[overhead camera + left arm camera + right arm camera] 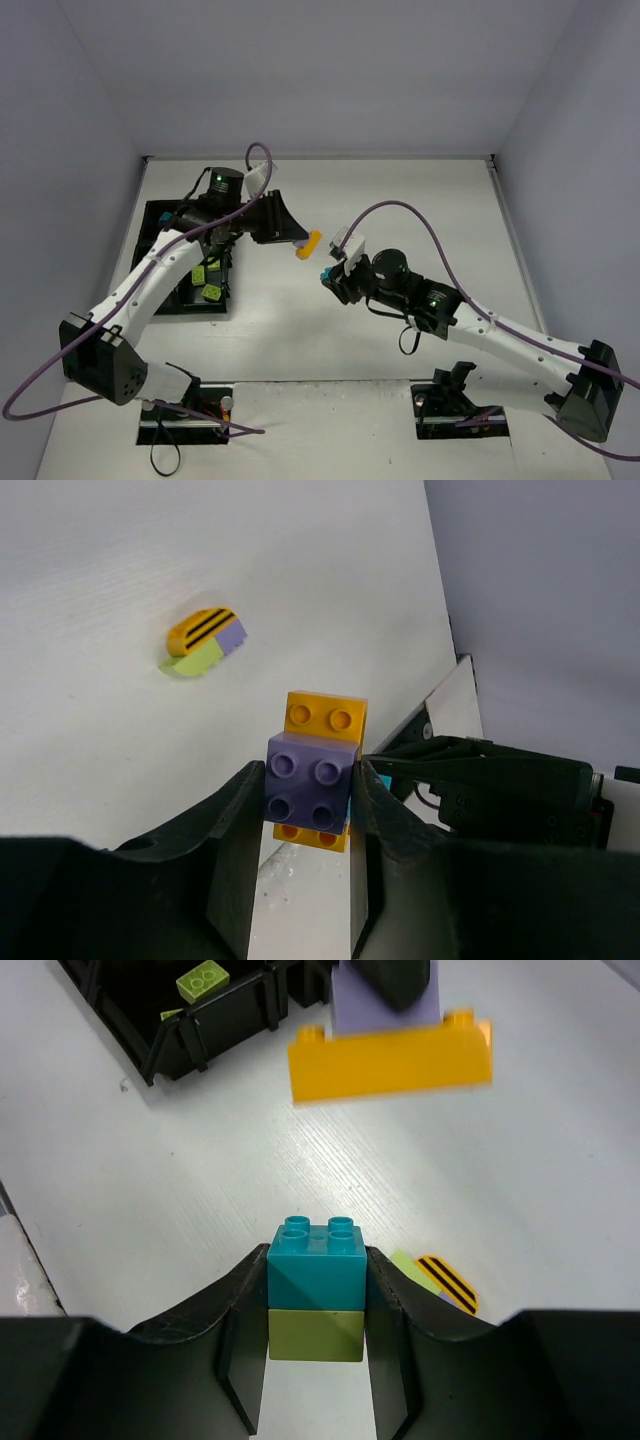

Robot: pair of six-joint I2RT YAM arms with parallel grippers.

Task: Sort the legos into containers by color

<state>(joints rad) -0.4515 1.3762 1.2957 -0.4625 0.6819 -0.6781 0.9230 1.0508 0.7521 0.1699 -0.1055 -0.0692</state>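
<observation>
We log a white table; black tray sits far left; striped orange-purple-lime piece lies mid-table.

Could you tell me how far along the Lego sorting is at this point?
Done: lime bricks lie in the tray. In hand: the left gripper grips a purple-and-orange stack, the right gripper a teal-on-lime stack, both unseparated. Left: splitting those, plus the striped mixed piece on the table.

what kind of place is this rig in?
Likely a lab test cell: a white table boxed in by blank wall panels, left arm and right arm bolted at its near edge, toy bricks and a black tray.
</observation>
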